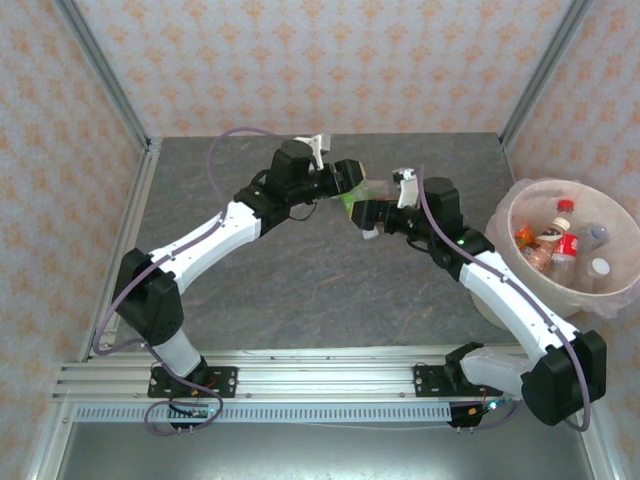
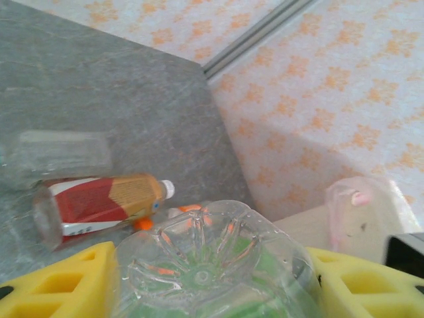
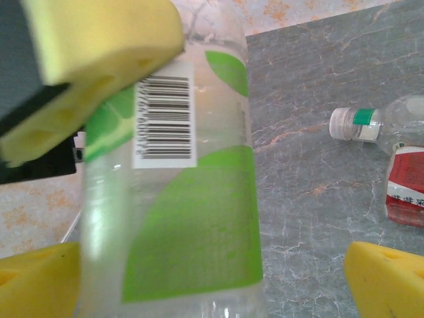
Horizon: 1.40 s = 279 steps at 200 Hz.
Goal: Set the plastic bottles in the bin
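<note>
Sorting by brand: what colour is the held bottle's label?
Bottle label is green and white; best in right wrist view.

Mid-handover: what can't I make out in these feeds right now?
- Top external: green-label bottle mostly hidden by left gripper and right gripper.
- Right wrist: its ends cut off top and bottom; red-label bottle cut by right edge.
- Top external: bottles in bin overlap, too small to count.

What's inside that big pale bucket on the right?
Several plastic bottles lie piled in the bin, one red-labelled with a white cap. Whatever sits beneath them is covered.
</note>
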Each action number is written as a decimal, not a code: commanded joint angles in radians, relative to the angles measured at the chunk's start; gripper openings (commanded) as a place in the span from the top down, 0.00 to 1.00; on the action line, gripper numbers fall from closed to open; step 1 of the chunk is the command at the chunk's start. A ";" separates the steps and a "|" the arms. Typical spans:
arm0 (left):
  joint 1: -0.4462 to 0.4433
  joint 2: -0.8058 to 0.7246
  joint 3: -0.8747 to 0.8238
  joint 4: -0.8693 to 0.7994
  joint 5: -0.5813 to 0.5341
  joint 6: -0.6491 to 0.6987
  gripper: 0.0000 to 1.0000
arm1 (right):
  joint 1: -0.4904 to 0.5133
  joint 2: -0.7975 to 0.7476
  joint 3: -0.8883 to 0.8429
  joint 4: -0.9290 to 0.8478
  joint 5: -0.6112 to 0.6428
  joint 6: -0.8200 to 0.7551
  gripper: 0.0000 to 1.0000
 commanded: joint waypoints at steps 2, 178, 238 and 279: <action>-0.006 0.032 0.034 0.082 0.084 0.005 0.58 | 0.004 0.009 -0.010 0.099 0.015 0.051 0.01; 0.006 0.012 0.096 0.018 0.099 -0.008 0.00 | -0.001 -0.052 0.005 -0.014 0.211 -0.006 0.58; 0.013 -0.117 -0.037 0.073 -0.047 -0.024 0.00 | -0.153 -0.149 0.222 -0.363 0.371 -0.129 0.60; 0.013 -0.105 -0.066 0.014 -0.078 -0.031 0.00 | -0.300 -0.182 0.365 -0.492 0.452 -0.159 0.59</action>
